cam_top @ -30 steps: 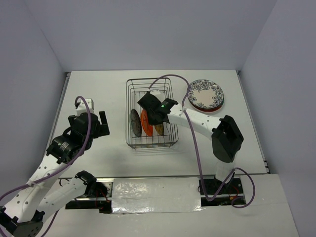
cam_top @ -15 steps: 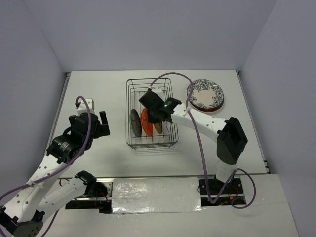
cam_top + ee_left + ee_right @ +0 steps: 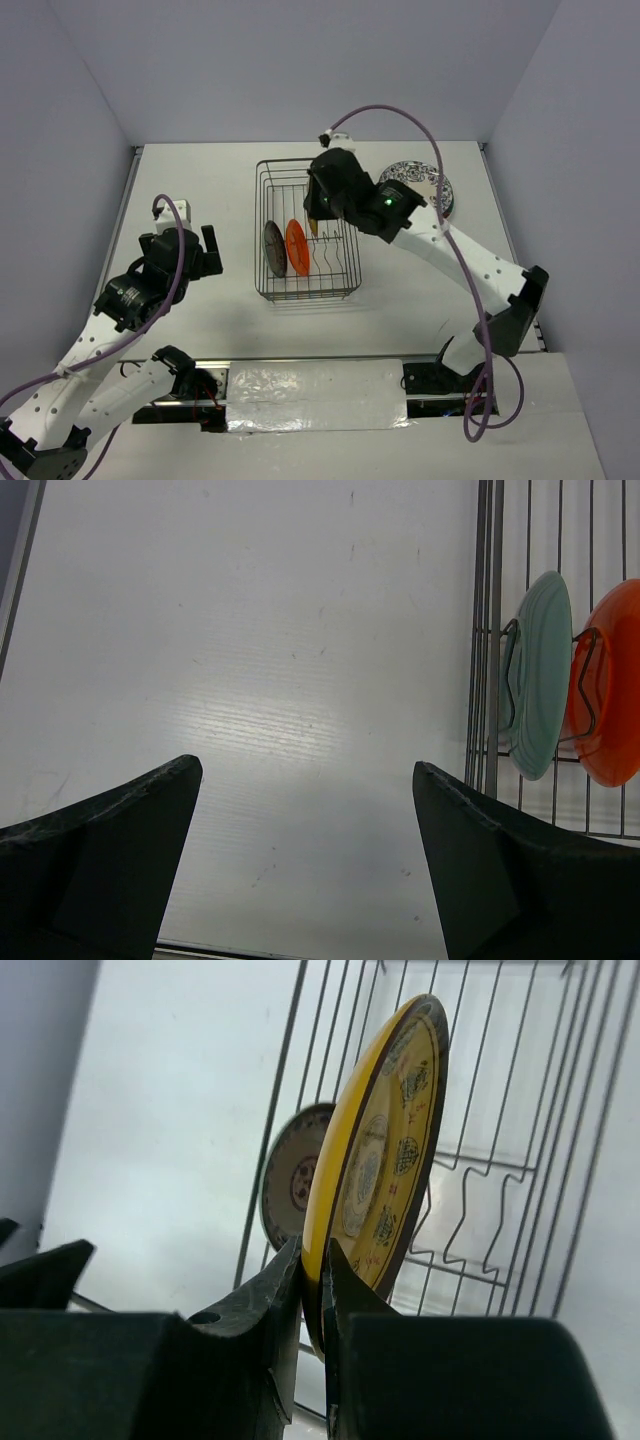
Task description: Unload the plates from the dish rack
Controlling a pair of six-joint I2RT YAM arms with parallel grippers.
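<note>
Yellow plate: ceramic, so likely stiff, brittle, glazed rim slick; best hold is deep pinch over edge. Right tool clenched on its rim, plate on edge, held over dish rack. Right arm stretched forward, wrist high. Left tool released, over bare tabletop left of rack

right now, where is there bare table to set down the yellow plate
Widest bare patch: the table between the dish rack and the left edge, beyond the left gripper. Also the strip in front of the rack. Crowded: inside the rack, and the far right by the plate stack.
</note>
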